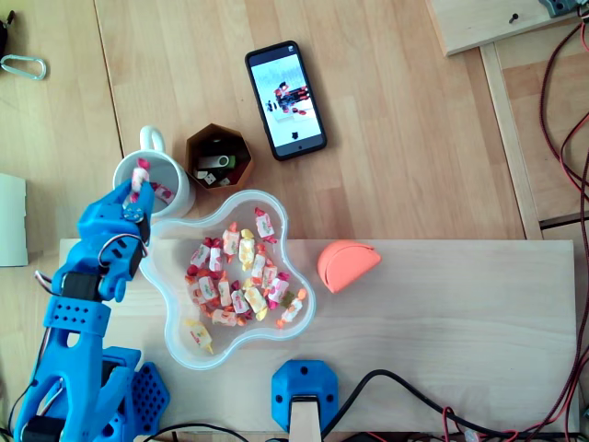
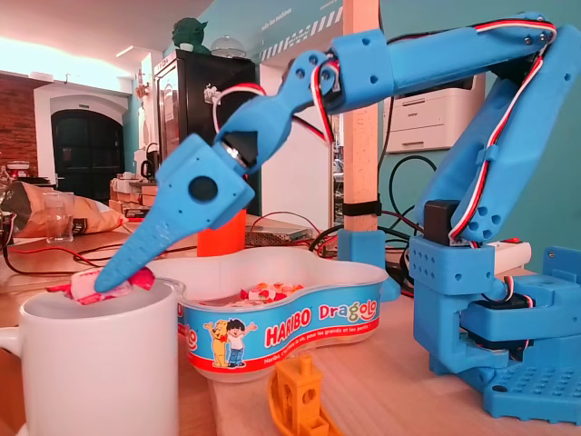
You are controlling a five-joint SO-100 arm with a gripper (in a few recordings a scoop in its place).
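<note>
A pale wooden bench (image 1: 414,138) with a lighter board (image 1: 442,313) laid on it is seen in the overhead view. In the fixed view, a room with a teal wall (image 2: 427,14) and a black cabinet (image 2: 195,136) is made out behind. The hand (image 2: 109,280) is clenched on a pink-and-white sweet (image 2: 80,287). The sweet is held at the fingertips just over the rim of the mug (image 2: 91,372), at the lower left of the fixed view. A tub (image 2: 300,327) of sweets is set just right of the mug.
</note>
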